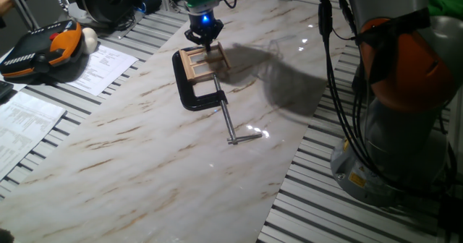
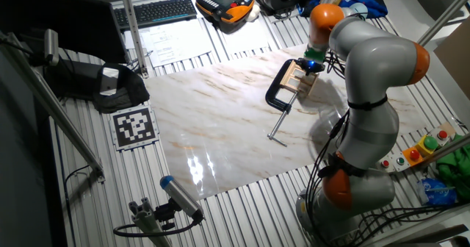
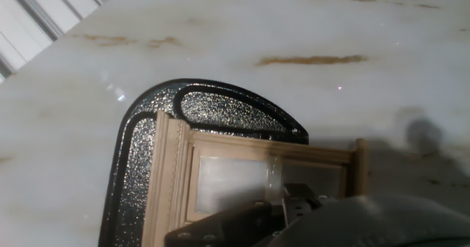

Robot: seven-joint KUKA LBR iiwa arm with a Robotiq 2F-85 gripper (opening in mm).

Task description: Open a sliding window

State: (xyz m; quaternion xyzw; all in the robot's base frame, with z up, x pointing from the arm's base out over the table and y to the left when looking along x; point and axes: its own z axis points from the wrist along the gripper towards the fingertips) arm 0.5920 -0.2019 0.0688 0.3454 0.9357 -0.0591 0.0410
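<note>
Hand view: tool (image 3: 294,210) directly over sliding window (image 3: 242,181); gripper shut, whether it grips anything unclear.

I count one sliding window (image 1: 200,61), one black C-clamp (image 1: 197,91) and one tool (image 1: 205,37) over my marble desk (image 1: 145,149). Off the marble: one keyboard (image 2: 163,11), one orange-and-black pendant (image 1: 37,50), one printed marker tag (image 2: 134,125).

Robotics lab: teach pendant (image 2: 226,2), slatted aluminium table (image 1: 376,214).

Sliding window (image 1: 200,62) sits on the desk (image 1: 145,149) inside the C-clamp (image 1: 194,91), hand (image 1: 204,35) right above it
</note>
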